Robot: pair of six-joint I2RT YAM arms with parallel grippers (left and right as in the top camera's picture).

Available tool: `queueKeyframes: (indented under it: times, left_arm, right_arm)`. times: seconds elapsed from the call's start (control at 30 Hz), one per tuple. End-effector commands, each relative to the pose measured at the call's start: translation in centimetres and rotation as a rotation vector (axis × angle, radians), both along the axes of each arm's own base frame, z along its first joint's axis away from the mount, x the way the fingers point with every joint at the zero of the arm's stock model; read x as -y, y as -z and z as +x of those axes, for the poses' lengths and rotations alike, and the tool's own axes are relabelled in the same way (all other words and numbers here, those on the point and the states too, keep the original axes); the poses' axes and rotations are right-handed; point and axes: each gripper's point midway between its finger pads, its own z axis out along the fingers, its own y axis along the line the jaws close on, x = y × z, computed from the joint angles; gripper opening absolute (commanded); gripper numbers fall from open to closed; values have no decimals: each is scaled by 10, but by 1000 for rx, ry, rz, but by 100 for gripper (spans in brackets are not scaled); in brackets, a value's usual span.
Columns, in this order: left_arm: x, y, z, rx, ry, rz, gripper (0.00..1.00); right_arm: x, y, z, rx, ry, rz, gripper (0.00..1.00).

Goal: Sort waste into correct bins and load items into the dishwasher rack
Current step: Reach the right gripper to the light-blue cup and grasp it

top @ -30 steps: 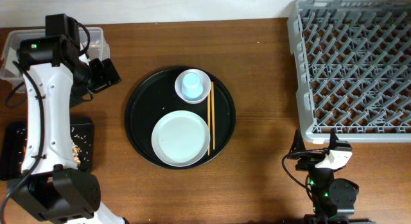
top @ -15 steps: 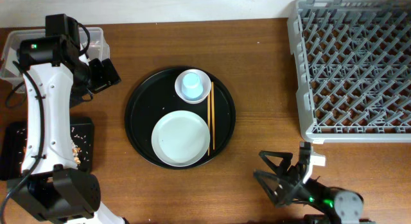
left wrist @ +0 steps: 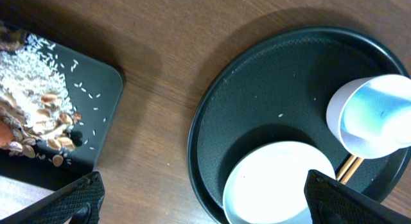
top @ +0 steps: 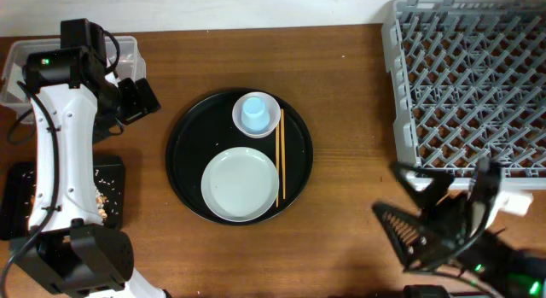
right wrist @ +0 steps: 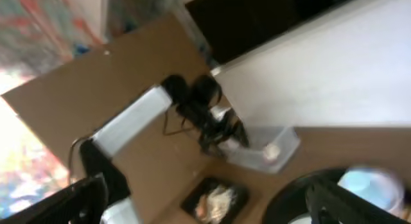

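We see both end effectors wide open and holding nothing. The left end effector (top: pixel 138 98) hangs over the worktop (top: pixel 341 67), just beside the clear box (top: pixel 128 47) and up and to the left of the round black tray (top: pixel 183 161). The right end effector (top: pixel 391 191) is lifted up high at the bottom right, below the big grey rack (top: pixel 469 84), and its fingers point to the left. The food scraps (left wrist: pixel 35 118) lie in the flat black tray (left wrist: pixel 96 89), so we think the dishes come next. None of them is in the rack yet. They all sit on the round black tray: the white plate (top: pixel 241 185) on the robot's side, the bowl (top: pixel 273 119) on the far side with the blue cup (top: pixel 253 112) standing inside it, and the chopsticks (top: pixel 280 157) along the right side, just beside the plate and the bowl. The chopsticks lie side by side, and their long way runs from the robot's side to the far side, not across. They are on the side of the tray that faces the right end effector and the rack, so we think the right arm is the better one to take them. From that end effector they lie to the left and down low. Its fingers would need to close across the thin sticks, not along them
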Motion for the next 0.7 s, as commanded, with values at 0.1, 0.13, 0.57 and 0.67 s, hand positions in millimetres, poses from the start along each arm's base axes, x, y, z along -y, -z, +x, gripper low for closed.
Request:
queueKeyframes:
  times: [0.1,0.13,0.57,0.67]
  left_arm:
    - [-1,1,-1,-5,-10,8,99]
    - [-1,1,-1,-5,-10,8,99]
    - [-1,1,-1,-5,-10,8,99]
    - [-1,1,-1,-5,-10,8,99]
  right_arm:
    - [25,-27,82,-141,172,-315,98]
    - [26,-21,91,-189,176,-347,98]
    - [-75,146,176,-593,60,-951,98]
    - [-103,186,184,-652,-21,-1000,98]
